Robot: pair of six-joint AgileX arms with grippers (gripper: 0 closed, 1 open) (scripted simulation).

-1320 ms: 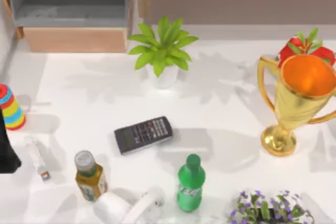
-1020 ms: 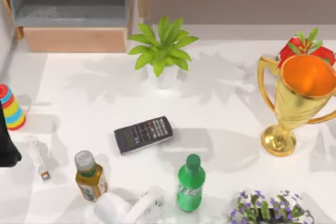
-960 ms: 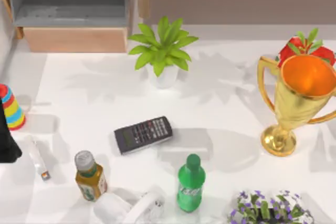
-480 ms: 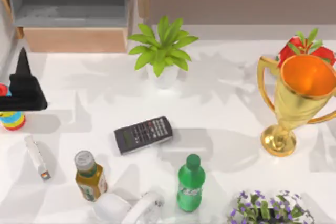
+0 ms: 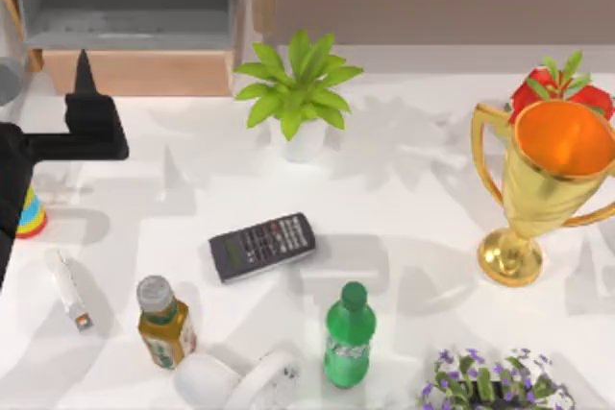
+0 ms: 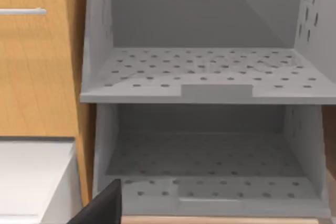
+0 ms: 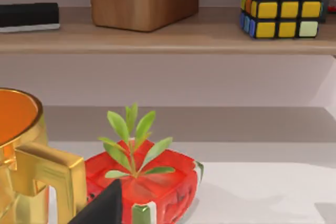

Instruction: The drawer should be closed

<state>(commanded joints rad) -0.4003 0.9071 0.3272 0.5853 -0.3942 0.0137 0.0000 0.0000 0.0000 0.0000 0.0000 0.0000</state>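
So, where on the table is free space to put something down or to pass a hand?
Bare patches: between the potted plant and the trophy, and between the calculator and the trophy. The near edge is crowded: amber bottle, green bottle, purple flowers. The left hand hovers just before the drawer.

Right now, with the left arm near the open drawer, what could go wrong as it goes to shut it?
1. The left gripper sits near the left end of the drawer front; an off-centre push might skew it.
2. The arm hangs over the striped toy and could knock it.
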